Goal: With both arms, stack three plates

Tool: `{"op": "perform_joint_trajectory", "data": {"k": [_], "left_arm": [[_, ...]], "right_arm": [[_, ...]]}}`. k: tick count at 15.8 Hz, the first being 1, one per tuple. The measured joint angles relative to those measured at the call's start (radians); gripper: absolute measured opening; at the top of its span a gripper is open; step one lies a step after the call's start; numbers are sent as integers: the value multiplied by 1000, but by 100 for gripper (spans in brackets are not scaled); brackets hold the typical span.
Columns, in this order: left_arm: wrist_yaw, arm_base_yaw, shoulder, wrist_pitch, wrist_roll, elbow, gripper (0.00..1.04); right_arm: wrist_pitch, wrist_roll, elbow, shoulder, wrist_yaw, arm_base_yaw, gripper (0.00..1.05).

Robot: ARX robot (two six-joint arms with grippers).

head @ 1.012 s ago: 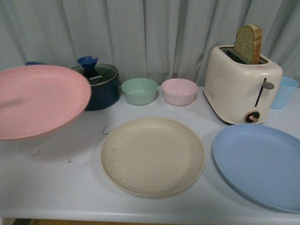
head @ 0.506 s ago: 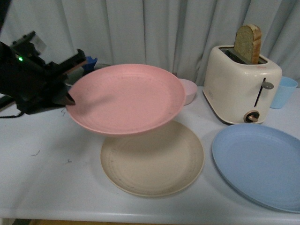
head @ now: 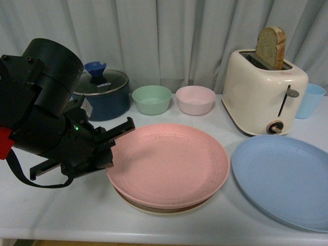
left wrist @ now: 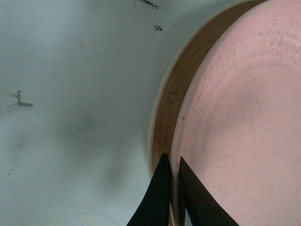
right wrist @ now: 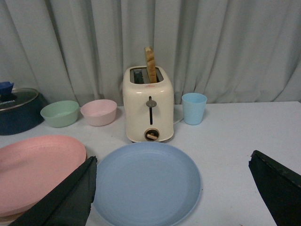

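Tool (left wrist: 172, 160) (left) pinches pink plate (head: 169, 159) atop cream plate (left wrist: 169, 94).

Staged kitchen: toaster (head: 264, 92), pot (head: 105, 92), curtain (head: 164, 36) backdrop.

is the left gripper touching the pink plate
Touching: the left wrist view shows the left gripper clamped on the pink plate at its rim, no gap.
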Motion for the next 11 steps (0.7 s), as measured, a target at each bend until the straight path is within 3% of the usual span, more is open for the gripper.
{"op": "perform_joint_trajectory", "data": {"k": [4,10,11], "left_arm": [[-18,2,33,17,9,1,2],[5,5,-6,72,8,-30,55],[14,8,-55,142,7,-75,64]], "right_arm": [[0,0,0,0,0,0,98],[0,0,0,0,0,0,98],[0,0,0,0,0,0,98]]}}
